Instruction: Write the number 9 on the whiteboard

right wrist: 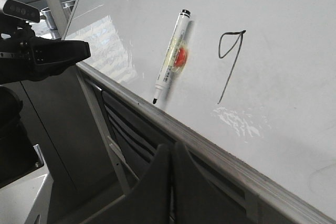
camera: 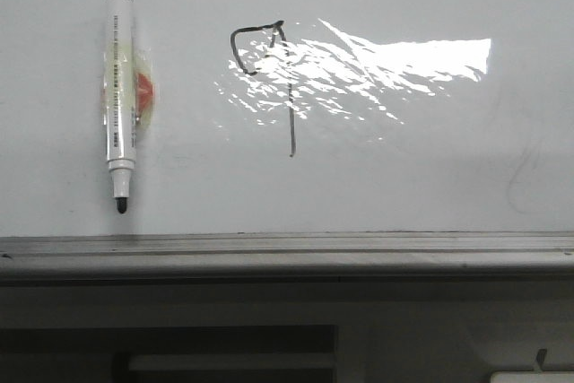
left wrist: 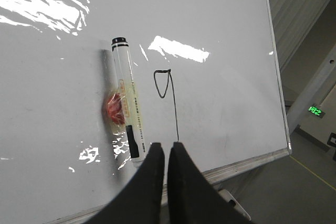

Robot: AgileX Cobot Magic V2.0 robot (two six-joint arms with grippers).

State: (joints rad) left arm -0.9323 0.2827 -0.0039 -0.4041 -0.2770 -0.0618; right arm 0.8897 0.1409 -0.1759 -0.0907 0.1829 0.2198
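Observation:
The number 9 (camera: 289, 87) is drawn in thin black marker on the whiteboard (camera: 386, 177), a boxy loop over a long straight tail. It also shows in the left wrist view (left wrist: 173, 103) and the right wrist view (right wrist: 231, 69). A white marker (camera: 119, 100) with a black tip lies on the board left of the 9, a red patch beside it. My left gripper (left wrist: 166, 146) is shut and empty, off the board, well away from the marker. My right gripper (right wrist: 173, 148) is shut and empty, off the board below its grey rail (right wrist: 210, 148).
The grey metal rail (camera: 287, 253) runs along the board's near edge, with dark frame parts below it. The left arm (right wrist: 37, 53) shows at the side in the right wrist view. A faint grey curved smudge (camera: 520, 181) marks the board at right.

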